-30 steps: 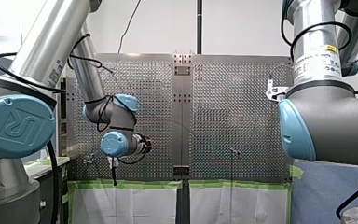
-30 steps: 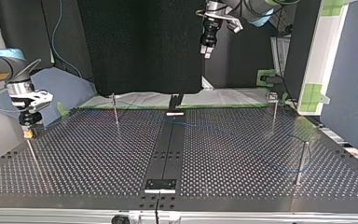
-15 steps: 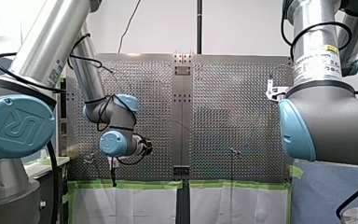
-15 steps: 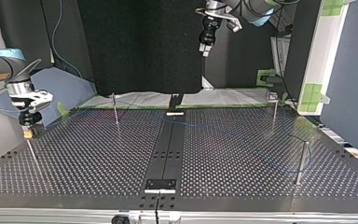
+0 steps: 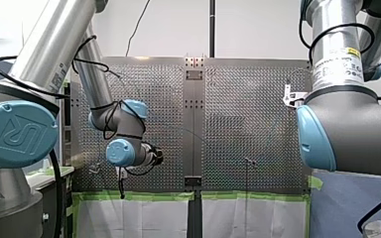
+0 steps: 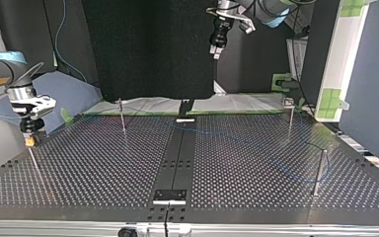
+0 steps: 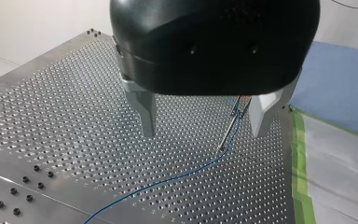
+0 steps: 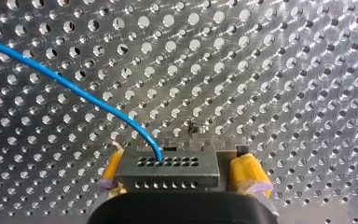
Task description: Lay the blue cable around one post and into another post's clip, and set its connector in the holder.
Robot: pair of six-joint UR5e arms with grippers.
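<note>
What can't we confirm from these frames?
- Left wrist view: blue cable reaches the post's clip; too small to tell if it is seated.
- Top view: cable too faint to trace around the near post.
- Right wrist view: connector hides whatever is under it.
- Front view: my right arm blocks my right gripper.

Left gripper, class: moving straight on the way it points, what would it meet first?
Likely the bare table between the left gripper's open fingers. A post holding the cable stands just inside one finger and might be struck instead; depth is unclear.
</note>
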